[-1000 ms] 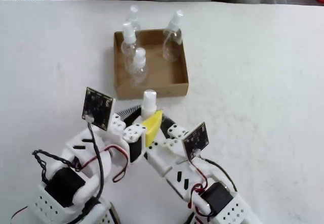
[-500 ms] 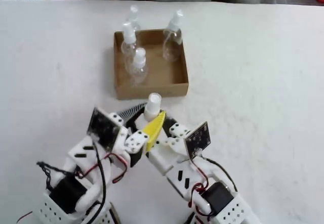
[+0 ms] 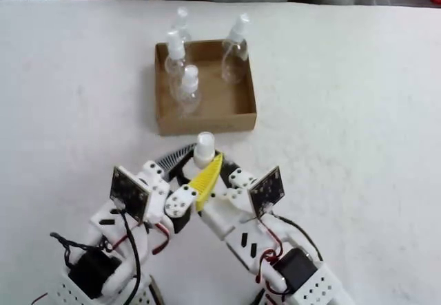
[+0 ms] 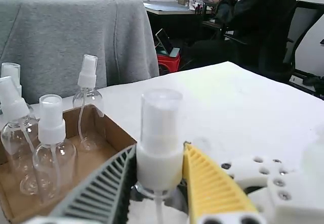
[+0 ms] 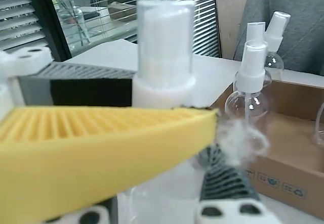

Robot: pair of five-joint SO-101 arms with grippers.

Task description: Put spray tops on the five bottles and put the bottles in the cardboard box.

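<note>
Four bottles (image 3: 187, 88) with tops fitted are seen from above at the cardboard box (image 3: 205, 124): three are stood inside it, toward its left and far sides, and one appears to be just beyond the far wall. Just near of the box's near wall a spray top (image 3: 204, 143) is held upright where the two arms meet. The left gripper (image 3: 204, 155) is set against it from the near left, the right gripper (image 3: 224, 169) from the near right.

From the left wrist, the left gripper is shown pressed onto the white collar of the spray top, which is pinched between a grey ribbed finger (image 4: 101, 191) and a yellow finger (image 4: 212, 186). The box is seen beyond.

From the right wrist, the fifth bottle (image 5: 162, 201) is seen below that collar, its clear body clamped by the right gripper. A dark ribbed finger (image 5: 217, 178) is laid against it, the other being covered by the yellow finger.

The long axis of bottle and top is judged vertical, so any last turn is to be made about that upright line by the left gripper. The box lies straight to the far side of the pinch, with bare floor in its near right part. The right arm, holding the body, is judged better placed for the lift over the near wall.
</note>
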